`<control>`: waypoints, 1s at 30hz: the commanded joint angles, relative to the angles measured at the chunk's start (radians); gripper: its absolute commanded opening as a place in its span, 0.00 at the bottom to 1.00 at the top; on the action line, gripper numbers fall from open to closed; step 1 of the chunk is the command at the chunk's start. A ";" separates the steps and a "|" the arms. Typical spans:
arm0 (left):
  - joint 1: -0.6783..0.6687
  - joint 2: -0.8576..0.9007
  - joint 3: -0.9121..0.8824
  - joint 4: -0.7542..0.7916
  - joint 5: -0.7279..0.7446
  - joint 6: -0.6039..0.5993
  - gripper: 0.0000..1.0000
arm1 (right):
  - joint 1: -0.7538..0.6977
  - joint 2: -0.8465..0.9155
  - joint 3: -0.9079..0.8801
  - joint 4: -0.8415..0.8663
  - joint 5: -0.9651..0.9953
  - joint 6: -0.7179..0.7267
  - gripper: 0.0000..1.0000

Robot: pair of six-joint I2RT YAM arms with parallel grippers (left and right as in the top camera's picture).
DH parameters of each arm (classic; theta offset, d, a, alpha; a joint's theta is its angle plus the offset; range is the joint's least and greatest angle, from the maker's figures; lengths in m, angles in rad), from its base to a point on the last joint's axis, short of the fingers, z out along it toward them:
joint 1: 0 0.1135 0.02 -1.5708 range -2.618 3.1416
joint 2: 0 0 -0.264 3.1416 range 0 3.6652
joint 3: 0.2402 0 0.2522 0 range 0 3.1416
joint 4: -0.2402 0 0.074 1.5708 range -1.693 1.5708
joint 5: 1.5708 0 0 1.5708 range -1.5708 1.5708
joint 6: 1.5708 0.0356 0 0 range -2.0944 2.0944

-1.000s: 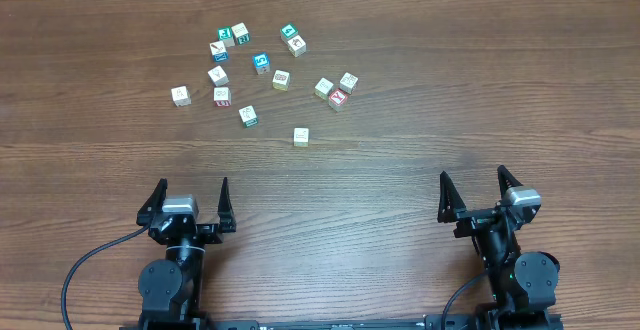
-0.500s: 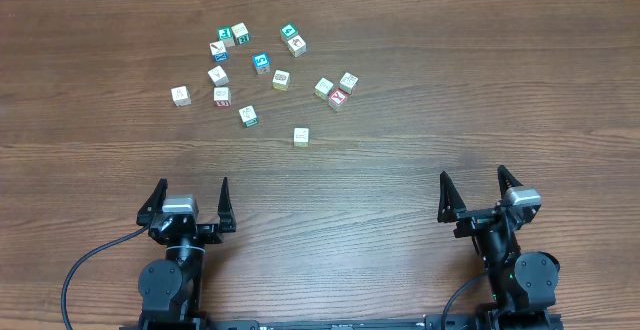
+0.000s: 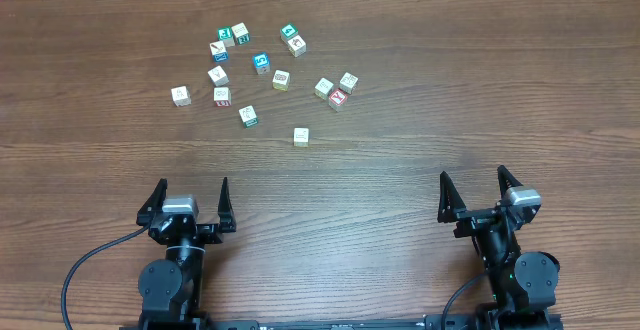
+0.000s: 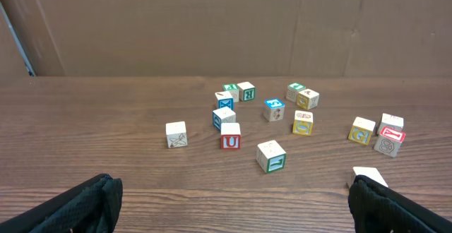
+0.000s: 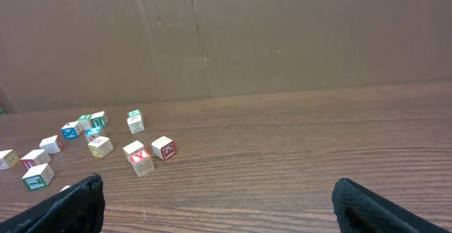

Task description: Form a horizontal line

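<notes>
Nothing has moved since the earlier frame. At the desk [image 3: 450,90] near edge, the left gripper [image 3: 192,185] and right gripper [image 3: 472,175] stand wide open and empty. Toward the far edge, left of centre, the letter cubes [image 3: 261,63] lie scattered, with no horizontal line formed yet.

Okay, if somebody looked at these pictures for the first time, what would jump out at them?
A scatter of small letter cubes lies loose on the far left-centre of the wooden table, in no row. At the near edge the left hand and right hand both gape open and empty, well short of the cubes.
</notes>
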 commanded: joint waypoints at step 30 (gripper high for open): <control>0.004 -0.011 0.016 0.145 0.196 0.022 1.00 | -0.001 -0.011 -0.010 0.003 0.008 -0.004 1.00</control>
